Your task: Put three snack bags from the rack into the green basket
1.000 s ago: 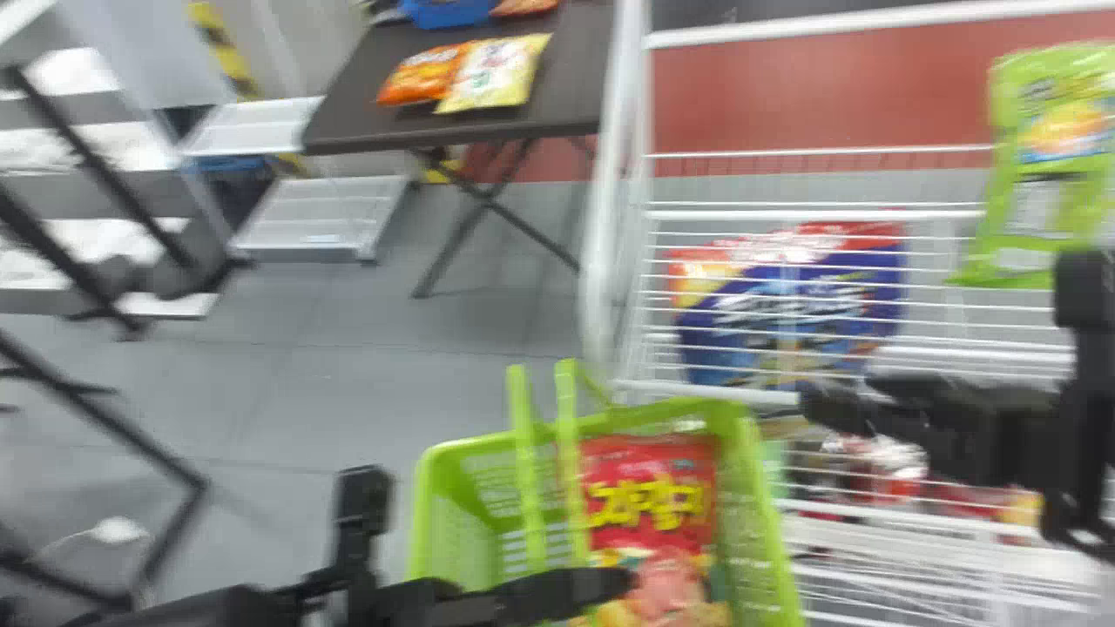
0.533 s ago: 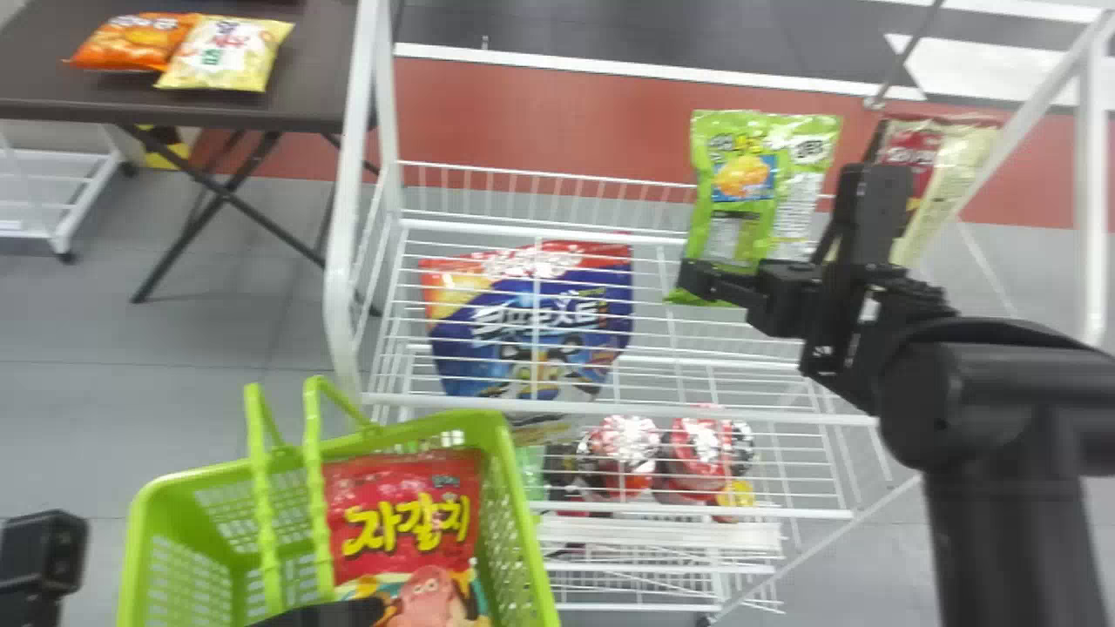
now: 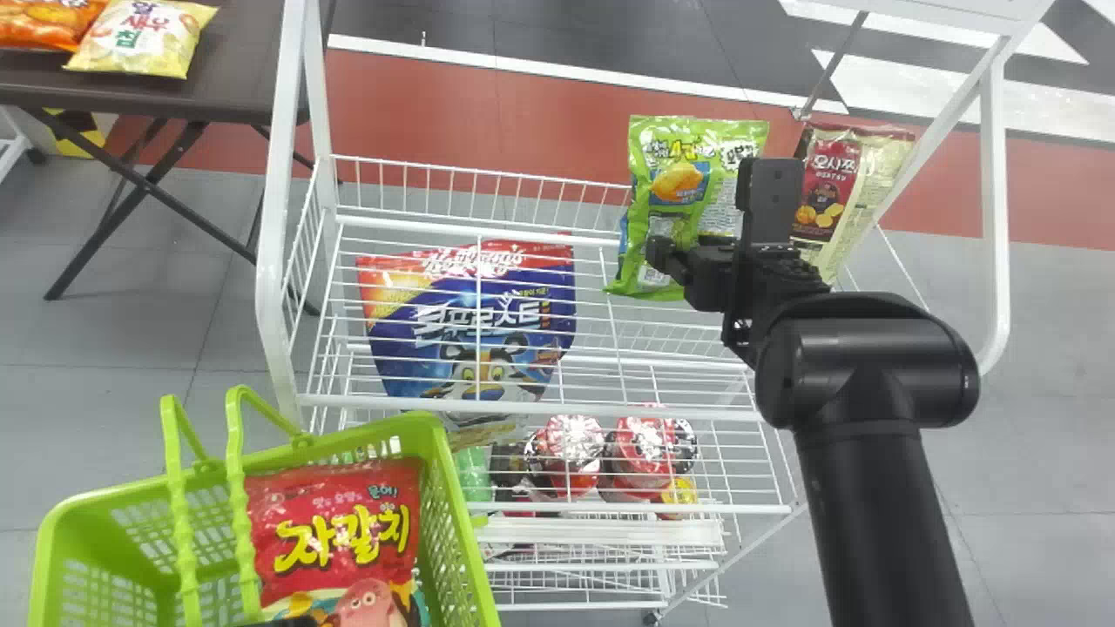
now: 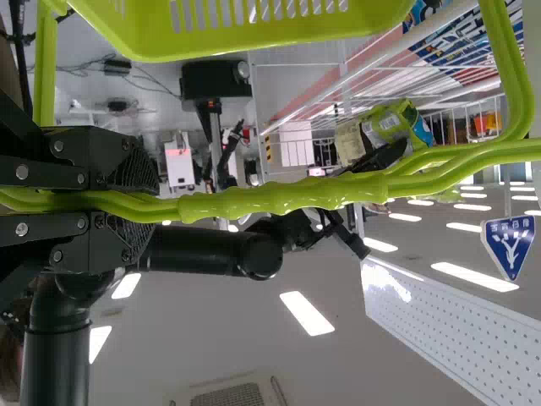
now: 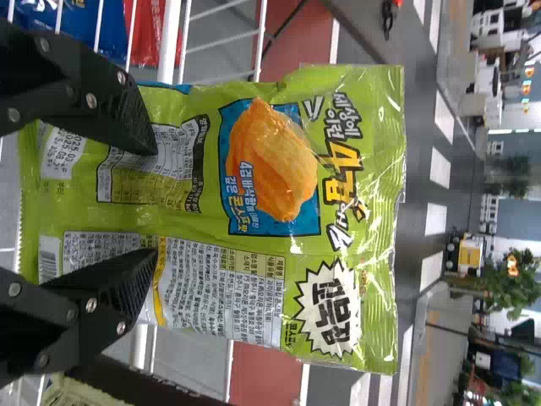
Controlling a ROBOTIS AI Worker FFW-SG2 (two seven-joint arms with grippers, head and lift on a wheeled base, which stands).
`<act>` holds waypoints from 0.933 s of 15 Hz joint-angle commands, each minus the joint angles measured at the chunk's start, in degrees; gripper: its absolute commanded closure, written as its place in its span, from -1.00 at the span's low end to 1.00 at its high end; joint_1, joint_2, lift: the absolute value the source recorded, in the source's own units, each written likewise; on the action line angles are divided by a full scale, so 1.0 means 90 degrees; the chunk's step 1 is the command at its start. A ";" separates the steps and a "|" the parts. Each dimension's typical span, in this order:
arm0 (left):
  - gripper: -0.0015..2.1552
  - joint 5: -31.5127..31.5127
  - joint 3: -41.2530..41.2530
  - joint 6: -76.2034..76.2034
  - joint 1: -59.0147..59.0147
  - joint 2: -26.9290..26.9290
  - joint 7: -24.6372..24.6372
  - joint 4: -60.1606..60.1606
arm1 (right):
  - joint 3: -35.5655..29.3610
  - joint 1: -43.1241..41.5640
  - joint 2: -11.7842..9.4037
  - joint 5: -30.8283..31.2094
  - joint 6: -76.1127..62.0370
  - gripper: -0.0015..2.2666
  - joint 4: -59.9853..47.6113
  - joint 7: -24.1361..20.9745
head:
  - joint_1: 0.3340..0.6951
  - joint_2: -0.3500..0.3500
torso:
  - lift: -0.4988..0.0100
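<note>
At the rack's upper right in the head view, my right gripper (image 3: 669, 261) is at the lower part of a green snack bag (image 3: 664, 187). In the right wrist view, the right gripper (image 5: 155, 201) is open, its fingers apart before the printed face of the upright green bag (image 5: 338, 220). My left gripper (image 3: 292, 621) is at the bottom edge, over the green basket (image 3: 453, 514), which holds a red snack bag (image 3: 331, 522). Seen from the left wrist, the left gripper (image 4: 156, 203) is shut on the basket handle (image 4: 279, 196).
A blue snack bag (image 3: 470, 322) lies in the white wire rack (image 3: 523, 407); a red and cream bag (image 3: 823, 192) stands right of the gripper. Lower shelves hold round red packs (image 3: 640, 457). The rack's upright (image 3: 277, 244) rises beside the basket. A dark table (image 3: 235, 61) stands at the left.
The head view has swung right, so basket and rack stand farther left in it. The right gripper has moved from near the rack's front edge over to the green bag.
</note>
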 commanded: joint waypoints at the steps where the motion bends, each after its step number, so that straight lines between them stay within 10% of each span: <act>1: 0.99 0.0001 0.0027 -0.0019 0.0026 0.0000 -0.0010 0.0002 | 0.0045 0.0147 0.0021 0.0121 -0.0185 0.98 -0.0042 -0.0109 | 1.00 -0.69 | 0.96; 7: 0.99 0.0040 0.0135 -0.0019 0.0114 -0.0010 -0.0078 0.0002 | 0.0064 0.0820 0.0031 0.0072 -0.0497 0.99 -0.0814 -0.0157 | 1.00 -0.69 | 0.96; 14: 0.99 0.0069 0.0203 -0.0019 0.0104 -0.0029 -0.0098 0.0002 | 0.0308 0.3438 0.0021 -0.1285 0.0831 0.99 -0.4876 0.0643 | 1.00 -0.39 | 0.96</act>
